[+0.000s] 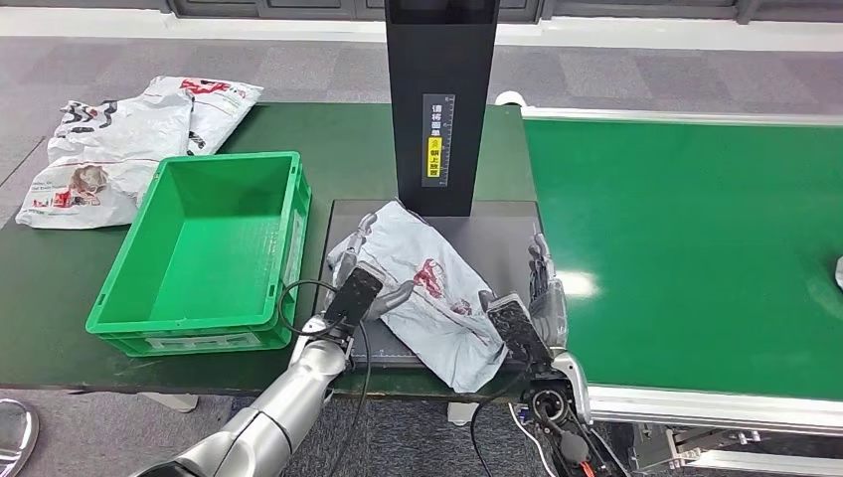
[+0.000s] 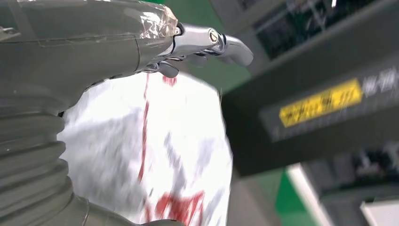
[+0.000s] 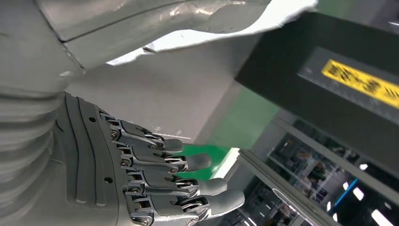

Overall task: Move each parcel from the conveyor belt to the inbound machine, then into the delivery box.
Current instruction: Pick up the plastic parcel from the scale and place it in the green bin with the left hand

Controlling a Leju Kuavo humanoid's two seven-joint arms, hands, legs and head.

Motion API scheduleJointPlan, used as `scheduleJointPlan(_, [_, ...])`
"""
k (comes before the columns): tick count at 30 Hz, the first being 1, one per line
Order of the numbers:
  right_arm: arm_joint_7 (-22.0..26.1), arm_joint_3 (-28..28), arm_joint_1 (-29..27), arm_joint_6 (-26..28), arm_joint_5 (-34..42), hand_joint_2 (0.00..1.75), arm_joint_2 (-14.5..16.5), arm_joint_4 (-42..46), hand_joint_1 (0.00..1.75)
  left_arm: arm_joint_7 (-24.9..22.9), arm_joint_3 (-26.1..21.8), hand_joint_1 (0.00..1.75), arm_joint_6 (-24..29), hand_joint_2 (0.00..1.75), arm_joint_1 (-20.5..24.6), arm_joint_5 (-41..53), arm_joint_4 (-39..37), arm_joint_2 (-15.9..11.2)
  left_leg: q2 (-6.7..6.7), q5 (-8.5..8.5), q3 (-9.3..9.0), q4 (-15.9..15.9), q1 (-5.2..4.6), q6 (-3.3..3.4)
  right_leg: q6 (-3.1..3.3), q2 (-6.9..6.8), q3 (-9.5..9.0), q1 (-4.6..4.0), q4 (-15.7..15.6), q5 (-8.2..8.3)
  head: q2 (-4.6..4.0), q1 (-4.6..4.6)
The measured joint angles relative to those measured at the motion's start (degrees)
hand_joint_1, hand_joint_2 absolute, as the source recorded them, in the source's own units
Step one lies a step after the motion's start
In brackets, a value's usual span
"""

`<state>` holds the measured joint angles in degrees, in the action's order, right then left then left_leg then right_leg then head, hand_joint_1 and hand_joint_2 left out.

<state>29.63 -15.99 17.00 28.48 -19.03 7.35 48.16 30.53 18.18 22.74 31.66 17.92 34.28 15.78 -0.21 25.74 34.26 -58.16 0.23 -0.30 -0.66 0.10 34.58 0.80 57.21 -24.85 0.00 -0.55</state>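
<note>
While the parcel (image 1: 432, 293) is lying on the inbound machine (image 1: 502, 234) plate, the left hand (image 1: 360, 288) is touching its nine o'clock edge and the right hand (image 1: 532, 308) is waiting open-fingered at three o'clock. Both hands should be closing evenly before lifting toward the delivery box (image 1: 204, 248) at nine o'clock on the worktop (image 1: 30, 278).

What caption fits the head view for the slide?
Both hands, left hand and right hand, flank a grey parcel on the inbound machine, beside the green delivery box.
</note>
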Motion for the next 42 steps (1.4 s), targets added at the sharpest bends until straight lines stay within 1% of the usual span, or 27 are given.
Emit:
scheduleJointPlan(3, [2.15,1.52,0.26,-2.15,4.58,1.75,0.16,0.47,0.0,-3.51,2.28,0.0,-2.27,1.75,0.6,5.09,-2.7,0.38,-0.01,0.0,0.01,0.0,-0.01,0.0,0.0,0.0,0.0,0.01,0.0,0.0,0.0,0.0])
scheduleJointPlan(5, [3.05,2.37,0.57,-3.57,6.73,1.75,0.19,0.48,0.0,-5.03,4.02,0.0,-3.13,1.75,0.74,7.79,-4.42,0.61,0.0,0.0,0.02,0.0,-0.02,0.0,0.0,0.0,0.01,0.01,0.0,0.0,0.01,0.0])
scheduleJointPlan(9, [3.48,3.3,1.02,-4.37,7.95,1.75,0.2,0.47,0.0,-6.25,6.03,0.0,-4.08,1.75,0.91,9.73,-6.52,1.02,0.0,0.01,0.04,0.0,-0.02,0.0,0.0,0.0,0.03,0.01,0.0,0.0,0.02,0.0])
scheduleJointPlan(14, [3.72,4.51,1.71,-5.88,10.25,1.75,0.35,0.14,0.0,-10.68,9.34,0.0,-9.15,1.75,1.72,16.83,-9.38,1.15,-0.03,0.0,0.03,0.0,-0.01,0.0,0.0,-0.02,0.02,0.01,0.0,0.0,0.02,0.0])
scheduleJointPlan(18, [2.45,5.56,1.41,-7.13,10.21,1.75,0.5,0.7,0.0,-14.43,12.91,1.75,-14.94,1.75,3.3,21.73,-11.43,1.24,-0.21,0.01,-0.04,0.0,-0.01,0.03,-0.05,-0.25,-0.15,0.01,0.0,-0.06,0.01,0.0])
scheduleJointPlan(20, [1.33,6.04,0.8,-7.44,9.33,1.75,0.68,1.83,0.0,-15.31,14.35,1.75,-17.06,1.75,4.24,22.95,-12.09,1.23,-0.27,0.02,-0.15,0.01,-0.01,0.05,-0.09,-0.32,-0.31,0.02,-0.01,-0.12,0.01,0.0])
scheduleJointPlan(21, [0.78,6.27,0.33,-7.61,8.84,1.75,0.76,2.62,0.0,-15.41,14.69,1.75,-17.16,1.75,4.51,23.03,-12.28,1.23,-0.28,0.03,-0.2,0.01,-0.01,0.06,-0.1,-0.33,-0.37,0.02,-0.02,-0.13,0.01,0.0])
scheduleJointPlan(26, [-0.54,7.4,-2.26,-8.04,7.54,1.75,0.97,6.14,0.0,-15.0,14.91,1.75,-15.25,1.75,5.01,21.92,-12.47,1.23,-0.28,0.04,-0.27,0.0,-0.01,0.07,-0.11,-0.33,-0.45,0.02,-0.03,-0.13,0.02,0.0])
scheduleJointPlan(29, [-0.87,7.75,-3.09,-8.26,7.12,1.75,1.07,7.42,0.0,-13.6,14.7,1.75,-13.33,1.75,5.16,19.54,-12.51,1.21,-0.26,0.02,-0.3,0.0,-0.01,0.06,-0.1,-0.32,-0.46,0.02,-0.02,-0.12,0.01,0.0])
scheduleJointPlan(33, [-0.96,8.1,-3.94,-8.59,6.54,1.75,1.2,8.33,0.0,-9.02,12.41,1.75,-10.39,1.75,4.78,14.0,-11.78,1.15,-0.25,0.0,-0.28,0.0,-0.01,0.04,-0.08,-0.31,-0.41,0.01,0.0,-0.1,0.02,0.01])
scheduleJointPlan(36, [-0.58,8.19,-4.29,-8.77,6.8,1.75,1.26,8.39,0.0,-5.4,9.54,1.75,-9.12,1.75,4.39,9.82,-8.97,0.78,-0.22,-0.03,-0.18,0.0,-0.01,0.02,-0.06,-0.27,-0.28,0.01,0.02,-0.07,0.0,0.01])
scheduleJointPlan(38, [-0.24,8.19,-4.41,-8.89,7.07,1.75,1.27,8.38,0.0,-4.61,7.65,1.75,-8.67,1.75,4.33,8.12,-5.73,0.33,-0.22,-0.04,-0.11,0.0,-0.01,0.02,-0.06,-0.27,-0.2,0.01,0.02,-0.07,0.01,0.01])
scheduleJointPlan(42, [0.14,8.19,-4.45,-8.9,7.3,1.75,1.29,8.37,0.0,-5.26,5.22,1.75,-8.56,1.75,4.31,7.13,-0.03,-0.56,-0.23,-0.04,-0.05,0.0,-0.01,0.02,-0.06,-0.27,-0.16,0.01,0.03,-0.07,0.01,0.0])
